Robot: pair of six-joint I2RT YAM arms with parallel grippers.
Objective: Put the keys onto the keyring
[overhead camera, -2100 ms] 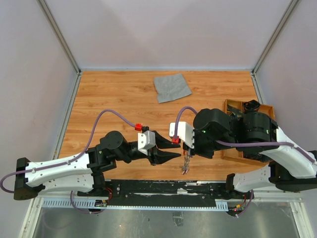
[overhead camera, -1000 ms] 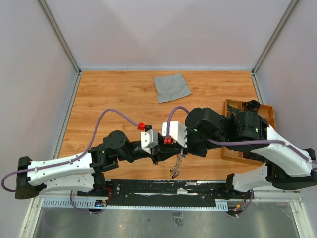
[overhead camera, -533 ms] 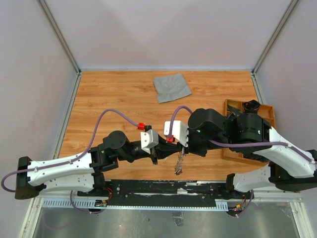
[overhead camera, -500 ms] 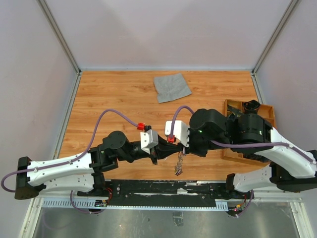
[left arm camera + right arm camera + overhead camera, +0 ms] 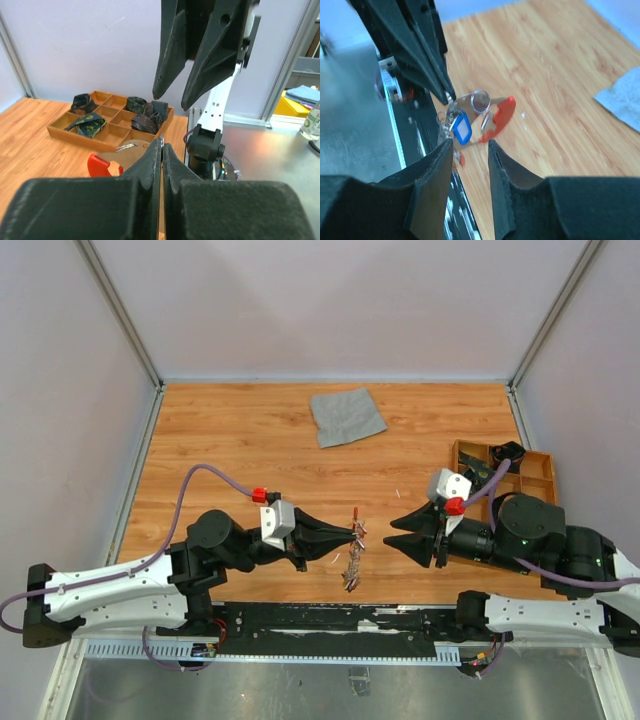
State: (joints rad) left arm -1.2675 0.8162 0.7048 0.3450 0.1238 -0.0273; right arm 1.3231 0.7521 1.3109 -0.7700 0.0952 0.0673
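Above the brown wooden tabletop (image 5: 230,430), low in the middle of the top view, the black left gripper (image 5: 352,532) pinches the red oval keyring (image 5: 501,114) with its silvery chain. The black right gripper (image 5: 390,532), just right, is partly open, empty. A tiny blue-headed key (image 5: 462,128) hangs there.

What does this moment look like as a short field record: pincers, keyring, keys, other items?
left pincer: shut on the metal loop of the keyring
right pincer: open, facing the left one, apart from the keyring
keyring: red clip, dangling from the left pincer
keys: a blue-headed one hangs beside the clip; others unclear
grey cloth: flat, far middle of the table
wooden tray: right side, dark items in its compartments
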